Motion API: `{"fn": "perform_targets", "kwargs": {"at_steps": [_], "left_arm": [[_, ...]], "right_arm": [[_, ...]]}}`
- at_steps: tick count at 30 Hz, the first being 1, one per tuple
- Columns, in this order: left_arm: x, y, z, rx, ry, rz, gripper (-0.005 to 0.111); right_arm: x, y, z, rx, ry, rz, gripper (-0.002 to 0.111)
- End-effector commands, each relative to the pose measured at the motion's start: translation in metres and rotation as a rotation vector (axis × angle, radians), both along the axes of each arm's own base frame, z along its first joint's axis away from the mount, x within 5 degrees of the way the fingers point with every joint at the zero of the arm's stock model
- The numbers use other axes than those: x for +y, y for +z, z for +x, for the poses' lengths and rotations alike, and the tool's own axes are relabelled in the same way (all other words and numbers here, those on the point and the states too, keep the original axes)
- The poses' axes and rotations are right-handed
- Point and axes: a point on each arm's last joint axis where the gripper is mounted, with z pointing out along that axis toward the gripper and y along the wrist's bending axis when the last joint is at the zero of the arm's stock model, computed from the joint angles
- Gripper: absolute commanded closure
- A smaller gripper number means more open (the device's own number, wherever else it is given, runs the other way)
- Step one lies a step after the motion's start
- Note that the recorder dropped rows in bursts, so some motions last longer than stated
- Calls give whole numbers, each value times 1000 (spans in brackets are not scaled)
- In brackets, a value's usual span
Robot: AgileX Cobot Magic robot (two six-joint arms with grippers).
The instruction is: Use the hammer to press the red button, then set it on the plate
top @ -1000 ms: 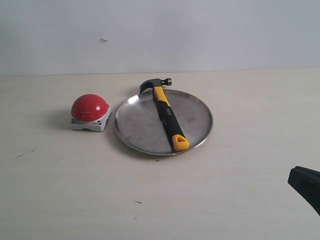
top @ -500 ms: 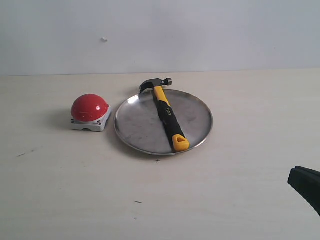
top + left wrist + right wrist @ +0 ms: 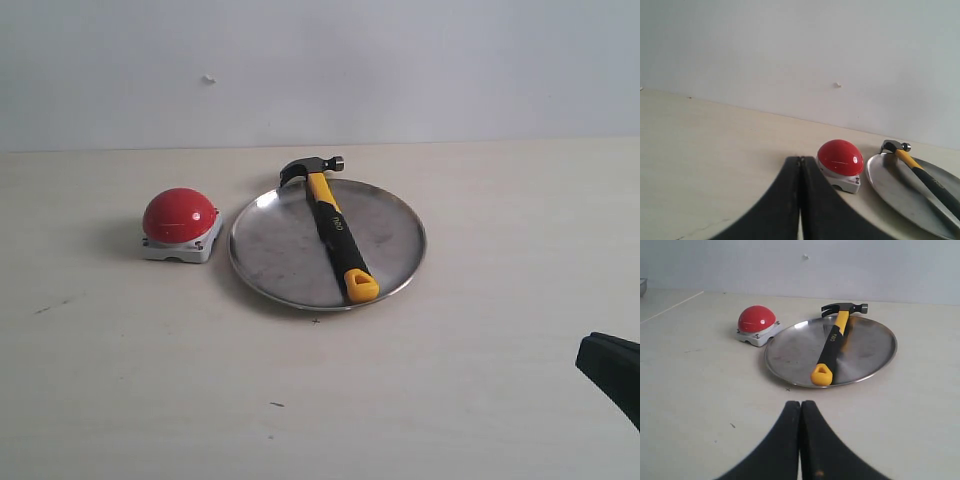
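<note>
The hammer (image 3: 333, 227) lies across the silver plate (image 3: 275, 250), its dark head (image 3: 310, 165) jutting over the far rim and its yellow handle end near the front rim. The red button (image 3: 179, 215) sits on its grey base just left of the plate. My right gripper (image 3: 800, 404) is shut and empty, well above the table in front of the plate (image 3: 865, 347) and hammer (image 3: 832, 345); only a dark part of it (image 3: 610, 372) shows at the exterior view's right edge. My left gripper (image 3: 800, 159) is shut and empty, well back from the button (image 3: 840, 156).
A pale wooden table (image 3: 150, 380) carries everything, with a plain white wall (image 3: 400, 70) behind. Small dark specks mark the table (image 3: 276, 404) in front of the plate. The left arm does not show in the exterior view.
</note>
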Motion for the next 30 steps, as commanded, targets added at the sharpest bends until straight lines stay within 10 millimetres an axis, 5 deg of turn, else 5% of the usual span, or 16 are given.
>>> {"fn": "perform_targets", "kwargs": {"at_steps": [1,7,17,30], "left_arm": [[0,2,0,-16,-1,-2,107],[0,2,0,-16,-1,-2,107],[0,1,0,-14,-1,-2,107],[0,1,0,-14,-1,-2,107]], "right_arm": [[0,0,-1,-5,6,5,108],[-6,1,1,-69,-41,-65,108],[-39,12,-7,-283,-436,-91,108],[-40,14,-9,-340,-437,-161,108]]}}
